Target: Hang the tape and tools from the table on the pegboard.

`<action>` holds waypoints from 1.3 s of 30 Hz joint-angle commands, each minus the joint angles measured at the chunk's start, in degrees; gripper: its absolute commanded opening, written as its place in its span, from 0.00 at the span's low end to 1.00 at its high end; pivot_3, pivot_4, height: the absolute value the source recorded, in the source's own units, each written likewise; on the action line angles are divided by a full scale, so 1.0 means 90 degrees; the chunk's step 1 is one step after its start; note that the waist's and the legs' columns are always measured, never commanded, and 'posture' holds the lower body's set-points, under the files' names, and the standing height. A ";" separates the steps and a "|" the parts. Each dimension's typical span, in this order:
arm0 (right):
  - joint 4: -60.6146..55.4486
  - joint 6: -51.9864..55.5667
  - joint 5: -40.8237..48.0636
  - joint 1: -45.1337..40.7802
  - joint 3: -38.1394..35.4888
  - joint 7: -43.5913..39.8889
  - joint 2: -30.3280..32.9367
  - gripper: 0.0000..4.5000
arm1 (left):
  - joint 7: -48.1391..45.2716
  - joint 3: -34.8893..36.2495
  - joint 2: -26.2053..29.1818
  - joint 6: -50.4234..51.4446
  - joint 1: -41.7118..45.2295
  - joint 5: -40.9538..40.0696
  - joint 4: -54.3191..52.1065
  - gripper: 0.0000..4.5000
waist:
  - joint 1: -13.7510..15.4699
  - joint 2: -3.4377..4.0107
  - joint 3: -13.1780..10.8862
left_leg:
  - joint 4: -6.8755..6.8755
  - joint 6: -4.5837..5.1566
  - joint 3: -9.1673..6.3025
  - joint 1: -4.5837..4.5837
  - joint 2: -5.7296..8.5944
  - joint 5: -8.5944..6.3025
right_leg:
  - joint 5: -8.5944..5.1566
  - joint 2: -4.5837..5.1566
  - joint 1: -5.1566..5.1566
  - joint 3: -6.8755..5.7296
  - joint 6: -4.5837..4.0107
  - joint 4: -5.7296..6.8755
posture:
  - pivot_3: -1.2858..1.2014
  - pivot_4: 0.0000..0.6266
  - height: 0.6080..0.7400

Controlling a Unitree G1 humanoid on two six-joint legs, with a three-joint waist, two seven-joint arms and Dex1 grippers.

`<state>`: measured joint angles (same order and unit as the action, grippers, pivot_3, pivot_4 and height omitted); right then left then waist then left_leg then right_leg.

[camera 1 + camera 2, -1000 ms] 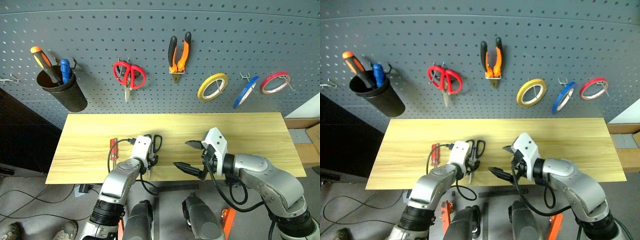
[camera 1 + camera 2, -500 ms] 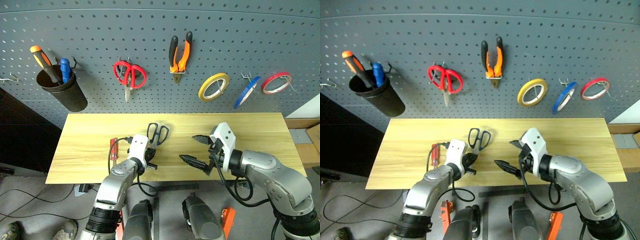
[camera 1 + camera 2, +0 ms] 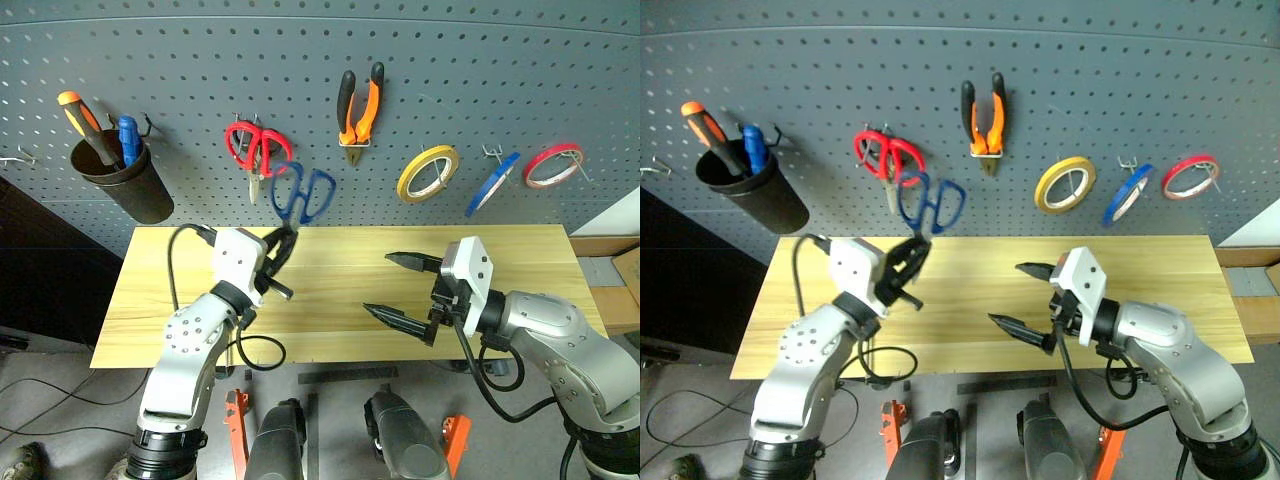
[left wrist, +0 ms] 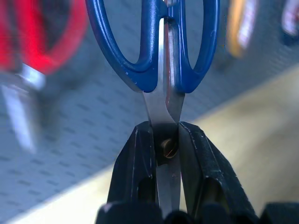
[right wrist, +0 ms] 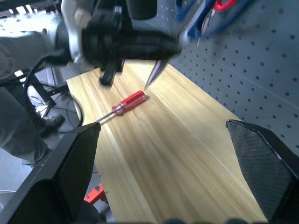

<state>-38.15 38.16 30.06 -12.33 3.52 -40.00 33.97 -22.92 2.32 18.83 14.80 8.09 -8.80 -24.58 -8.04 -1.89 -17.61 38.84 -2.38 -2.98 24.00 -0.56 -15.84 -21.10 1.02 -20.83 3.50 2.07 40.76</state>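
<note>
The blue-handled scissors (image 3: pixel 301 194) were held up off the table (image 3: pixel 520 250) by the left gripper (image 3: pixel 278 250), clamped tight on the blades right around the pivot screw, handles pointing up toward the pegboard (image 3: pixel 450 70). From the left wrist view the two black fingers (image 4: pixel 132 168) were seen pressed flat against the steel on either side, blades shut together. The handle loops were sitting in front of the board, just beside and a bit below the red-handled scissors (image 3: pixel 258 150) already hung there. Whether the loops were touching the board couldn't be told.

The right gripper (image 3: pixel 402 288) was held over the middle-right of the table, jaws spread wide apart, nothing in them.

The red-handled screwdriver (image 5: pixel 124 105) was lying flat on the wood, seen from the right wrist view under the left arm.

On the board, the orange-and-black pliers (image 3: pixel 359 108) were hung on a hook, nose down. Further right, the yellow tape ring (image 3: pixel 425 172), the blue tape (image 3: pixel 491 184) and the red tape ring (image 3: pixel 550 165) were each hung on their own hooks. A dark cup (image 3: pixel 125 185) at the far left was holding an orange-handled and a blue-handled screwdriver.
</note>
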 commanded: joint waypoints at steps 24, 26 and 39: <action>0.0206 -0.0351 0.0097 -0.0613 -0.0321 -0.0034 0.0078 1.00 | 0.0589 0.0409 -0.0290 0.0379 0.0406 -0.0629 -0.0474 0.10 | -0.0008 -0.0001 -0.0002 | 0.0001 0.0004 -0.0001 0.0003 0.0000 -0.0003 | 0.0000 0.0000 0.0000 -0.0003 0.0000 -0.0002 | 0.42 0.48 1.00; 0.0207 -0.0351 0.0093 -0.0632 -0.0312 -0.0024 0.0077 1.00 | 0.0610 0.0436 -0.0301 0.0366 0.0438 -0.0637 -0.0359 0.10 | -0.0008 -0.0001 -0.0002 | 0.0001 0.0004 0.0000 0.0003 0.0000 -0.0002 | 0.0000 0.0000 0.0000 -0.0002 0.0000 -0.0003 | 0.42 0.48 1.00; 0.0292 -0.0413 0.0047 -0.0778 -0.0268 -0.0004 0.0045 1.00 | 0.0987 0.0492 -0.0561 0.0536 0.0389 -0.0672 -0.0061 0.10 | -0.0009 -0.0001 -0.0002 | 0.0003 0.0004 0.0000 0.0003 0.0000 -0.0002 | 0.0000 0.0000 -0.0001 -0.0002 0.0000 -0.0001 | 0.42 0.46 1.00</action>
<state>-34.50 35.75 30.32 -18.56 1.38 -39.95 34.63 -14.37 6.53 14.20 19.84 10.56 -13.89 -25.09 -8.12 -1.90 -17.63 38.87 -2.34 -2.97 24.02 -0.55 -15.86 -21.10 1.02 -20.84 3.48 2.07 40.76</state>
